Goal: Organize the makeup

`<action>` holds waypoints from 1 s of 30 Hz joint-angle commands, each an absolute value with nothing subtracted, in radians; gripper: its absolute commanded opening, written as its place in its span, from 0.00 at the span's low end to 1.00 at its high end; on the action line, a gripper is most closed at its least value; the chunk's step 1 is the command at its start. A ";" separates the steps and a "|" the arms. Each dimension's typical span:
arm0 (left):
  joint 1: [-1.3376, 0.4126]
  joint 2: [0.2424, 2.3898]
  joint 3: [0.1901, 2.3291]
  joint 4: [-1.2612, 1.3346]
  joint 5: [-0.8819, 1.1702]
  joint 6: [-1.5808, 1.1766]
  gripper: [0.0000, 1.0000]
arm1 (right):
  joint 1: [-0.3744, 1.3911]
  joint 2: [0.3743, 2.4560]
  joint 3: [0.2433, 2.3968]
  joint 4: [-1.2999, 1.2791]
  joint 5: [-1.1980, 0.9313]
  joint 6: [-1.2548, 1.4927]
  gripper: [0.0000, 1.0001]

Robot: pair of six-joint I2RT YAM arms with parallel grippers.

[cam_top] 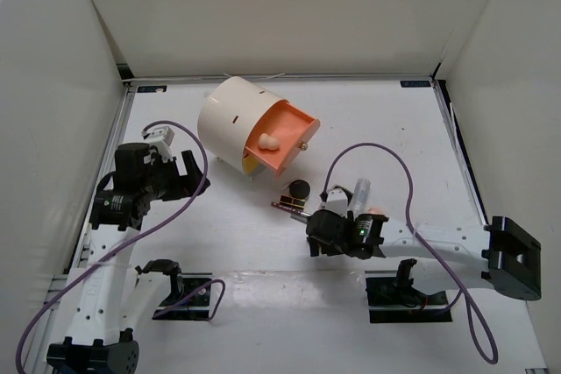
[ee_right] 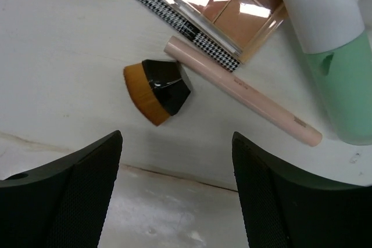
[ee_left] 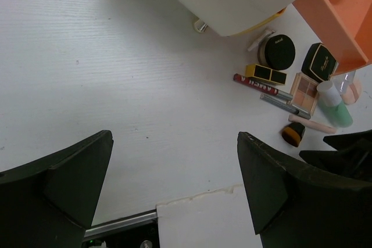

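The makeup lies in a cluster in front of the cream cylinder. In the right wrist view I see a short black brush (ee_right: 158, 90) with orange bristles, a pink pencil (ee_right: 241, 90), a houndstooth pencil (ee_right: 168, 15), a rose-gold palette (ee_right: 226, 4) and a mint tube (ee_right: 337, 39). My right gripper (ee_right: 177, 137) hangs open just in front of the brush, nothing between its fingers. The left wrist view shows the black round compact (ee_left: 280, 50) and a square black compact (ee_left: 321, 62). My left gripper (ee_left: 174, 137) stands wide open over bare table, left of the cluster. A peach sponge (cam_top: 267, 140) sits in the orange drawer (cam_top: 294, 124).
The big cream cylinder (cam_top: 232, 120) lies at the back centre with its orange drawer pulled out toward the makeup. A seam in the table surface (ee_right: 174, 175) runs just below the right gripper. White walls enclose the table on three sides.
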State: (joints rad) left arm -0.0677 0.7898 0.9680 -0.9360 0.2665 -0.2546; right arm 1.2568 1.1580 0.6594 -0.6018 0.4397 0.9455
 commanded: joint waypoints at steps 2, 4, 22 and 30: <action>-0.072 0.758 0.980 -0.969 0.325 -0.248 0.98 | 1.264 1.178 0.618 -0.430 0.515 1.072 0.78; -0.069 0.749 0.988 -0.979 0.334 -0.250 0.98 | 1.267 1.202 0.603 -0.381 0.531 1.062 0.77; -0.071 0.699 1.006 -1.046 0.282 -0.268 0.98 | 1.322 1.350 0.672 -0.443 0.670 1.184 0.37; -0.071 0.693 0.976 -1.013 0.279 -0.287 0.98 | 1.420 1.295 0.929 -0.675 0.813 1.071 0.24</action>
